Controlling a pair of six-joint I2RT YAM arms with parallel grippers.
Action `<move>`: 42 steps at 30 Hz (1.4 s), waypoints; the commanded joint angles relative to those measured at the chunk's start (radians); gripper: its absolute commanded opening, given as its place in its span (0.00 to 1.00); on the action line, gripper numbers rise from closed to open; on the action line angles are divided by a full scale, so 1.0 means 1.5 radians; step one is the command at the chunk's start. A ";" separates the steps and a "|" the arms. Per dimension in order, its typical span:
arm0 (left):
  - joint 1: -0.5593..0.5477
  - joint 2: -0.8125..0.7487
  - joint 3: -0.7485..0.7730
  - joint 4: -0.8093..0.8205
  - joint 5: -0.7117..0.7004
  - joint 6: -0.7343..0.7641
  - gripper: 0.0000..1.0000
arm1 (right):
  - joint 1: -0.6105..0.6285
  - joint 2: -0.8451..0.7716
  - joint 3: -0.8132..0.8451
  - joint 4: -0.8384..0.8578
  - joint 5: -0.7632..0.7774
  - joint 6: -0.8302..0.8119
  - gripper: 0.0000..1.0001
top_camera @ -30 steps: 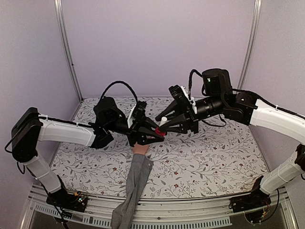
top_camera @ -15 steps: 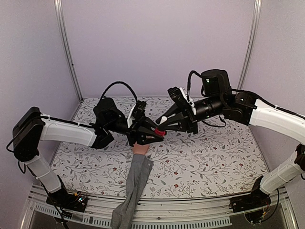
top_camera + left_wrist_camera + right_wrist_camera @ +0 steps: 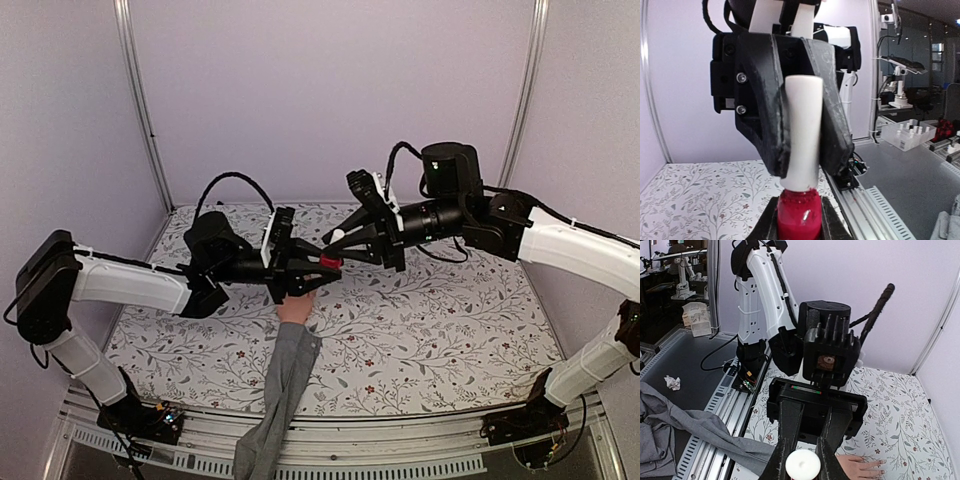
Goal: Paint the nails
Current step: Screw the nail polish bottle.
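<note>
The peach mannequin hand (image 3: 295, 310) lies flat on the floral table, its grey sleeve (image 3: 280, 385) trailing towards the near edge. Its nails (image 3: 883, 462) show in the right wrist view; in the top view the grippers hide the fingertips. My left gripper (image 3: 322, 266) is shut on a small red polish bottle (image 3: 799, 217) and holds it in the air above the hand. My right gripper (image 3: 336, 240) is shut on the bottle's white cap (image 3: 804, 145), which still sits on the bottle neck. The cap's top (image 3: 803, 465) shows between my right fingers.
The floral tablecloth (image 3: 450, 320) covers the table, with lilac walls on three sides. A metal rail (image 3: 400, 455) runs along the near edge. The sleeve (image 3: 710, 437) drapes over that rail and off the table.
Both grippers have shifted a little together at the same height, still holding bottle and cap joined. The mannequin hand has not moved.
</note>
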 commanded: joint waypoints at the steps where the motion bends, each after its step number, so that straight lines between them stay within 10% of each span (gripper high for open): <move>1: 0.013 -0.042 -0.012 0.032 -0.175 0.036 0.00 | 0.009 0.032 0.005 -0.008 0.035 0.043 0.00; 27: -0.097 0.055 0.018 0.105 -0.735 0.249 0.00 | 0.009 0.165 0.023 0.106 0.260 0.299 0.00; 42: -0.102 0.066 0.017 0.095 -0.775 0.246 0.00 | 0.008 0.126 0.000 0.111 0.343 0.306 0.15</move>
